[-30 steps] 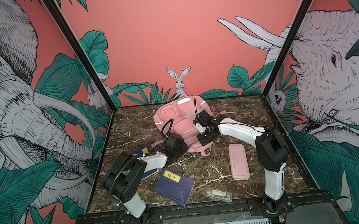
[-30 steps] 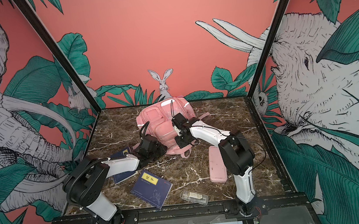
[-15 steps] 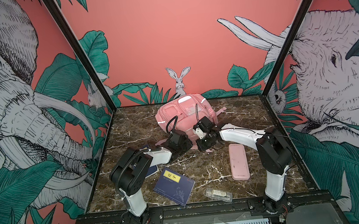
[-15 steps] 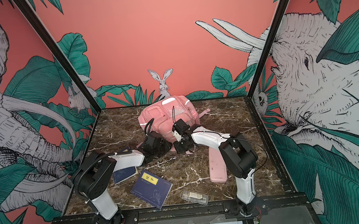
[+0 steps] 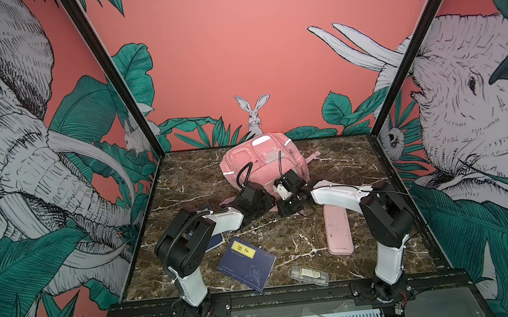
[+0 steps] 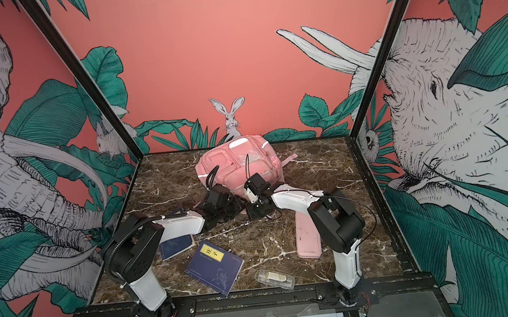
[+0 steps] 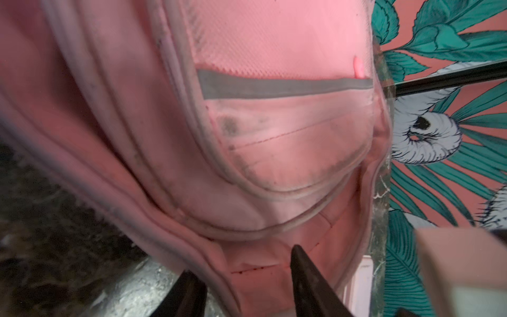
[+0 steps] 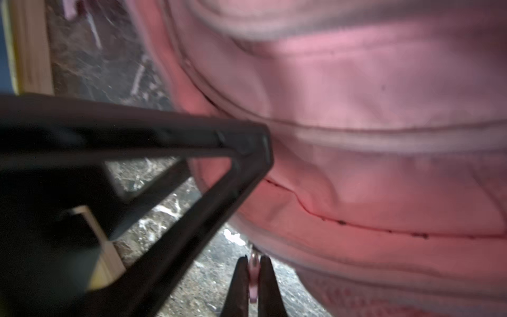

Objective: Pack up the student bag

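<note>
The student bag (image 5: pixel 262 160) lies just above the centre of the frame in both top views, on the rear half of the marble table (image 5: pixel 353 168), pocketed front facing up. Both of my grippers sit at its near edge, close together, below the bag in the frame.

My left gripper (image 5: pixel 267 203) has its jaws spread apart. In the left wrist view, the left gripper (image 7: pixel 241 263) straddles the bag's lower seam. One of the fingertips (image 7: pixel 297 255) lies over the pink fabric and the other is over bare marble. I read this as an unclamped state.

My right gripper (image 5: pixel 283 209) has its jaws closed. In the right wrist view, the right gripper (image 8: pixel 253 259) pinches a small pink zip pull (image 8: pixel 253 277) with a metal ring, at the bag's edge. A black finger of my left gripper crosses the same view. I cannot tell whether it touches the bag or only stands beside it.

The other items lie in the lower half of the top views, apart from the bag:
- A pink pencil case (image 5: pixel 337 229) lies right of centre, just beside my right arm.
- A blue booklet (image 5: pixel 246 264) with a yellow label lies at lower centre.
- A second blue book (image 5: pixel 216 242) lies partly under my left arm.
- A clear plastic case (image 5: pixel 308 275) lies near the front edge, to the right of the booklet.
</note>
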